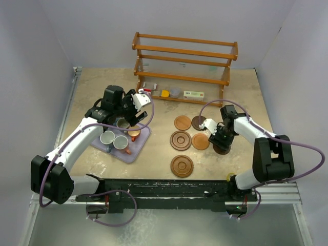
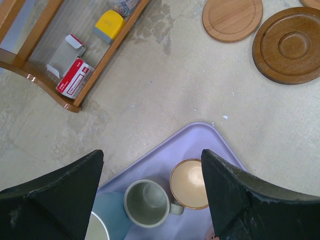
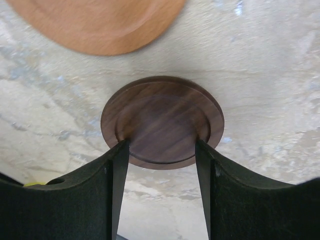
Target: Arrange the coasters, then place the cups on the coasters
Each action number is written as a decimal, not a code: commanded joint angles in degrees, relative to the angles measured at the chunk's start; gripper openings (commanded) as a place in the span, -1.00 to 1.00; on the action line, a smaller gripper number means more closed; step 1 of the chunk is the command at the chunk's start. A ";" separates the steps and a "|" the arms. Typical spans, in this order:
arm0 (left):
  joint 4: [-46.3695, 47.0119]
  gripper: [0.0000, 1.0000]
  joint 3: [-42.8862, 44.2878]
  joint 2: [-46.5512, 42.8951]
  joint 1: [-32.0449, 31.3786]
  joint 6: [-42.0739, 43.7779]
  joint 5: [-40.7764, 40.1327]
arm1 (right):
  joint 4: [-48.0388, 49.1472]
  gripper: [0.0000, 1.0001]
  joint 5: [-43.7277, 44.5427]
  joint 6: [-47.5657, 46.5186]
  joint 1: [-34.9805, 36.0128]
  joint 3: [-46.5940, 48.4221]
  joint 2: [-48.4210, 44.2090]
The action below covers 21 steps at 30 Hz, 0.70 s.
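Note:
In the right wrist view a dark brown coaster (image 3: 162, 115) lies flat on the table. My right gripper (image 3: 162, 145) is down over its near half, open, with both fingertips resting on its recessed top. From above, this gripper (image 1: 221, 143) covers that coaster (image 1: 223, 150). The other coasters (image 1: 182, 122) (image 1: 199, 122) (image 1: 180, 140) (image 1: 200, 141) (image 1: 182, 166) lie to its left. My left gripper (image 2: 152, 160) hangs open above the lavender tray (image 2: 200, 140), over a grey-green cup (image 2: 146, 203), a copper-rimmed cup (image 2: 190, 183) and a pale blue cup (image 2: 100, 225).
A wooden shelf rack (image 1: 184, 61) stands at the back with small boxes (image 2: 74, 77) and a yellow item (image 2: 110, 25) on its lowest level. A light brown coaster (image 3: 95, 22) lies just beyond the dark one. The grey walls close in on both sides.

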 commanded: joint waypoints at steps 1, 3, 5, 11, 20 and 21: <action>2.51 0.52 -0.22 -1.58 0.40 1.29 1.70 | -5.30 0.17 -3.64 -0.92 -0.16 0.49 -3.14; 2.45 0.52 -0.13 -1.66 0.44 1.28 1.79 | -5.01 0.19 -3.87 -0.19 -0.75 2.36 -2.66; 2.42 0.52 -0.05 -1.65 0.44 1.30 2.00 | -4.67 0.24 -3.78 0.29 -2.37 4.98 -0.99; 2.29 0.52 0.04 -1.83 0.44 1.41 2.49 | -4.76 0.47 -2.54 -1.26 -4.71 8.89 5.78; 2.19 0.52 -0.03 -1.91 0.44 1.71 2.42 | -4.91 0.48 -2.13 -3.38 -4.55 8.61 8.96; 2.26 0.52 0.01 -1.94 0.44 1.76 2.32 | -5.32 0.46 -2.47 -3.66 -4.46 8.17 8.78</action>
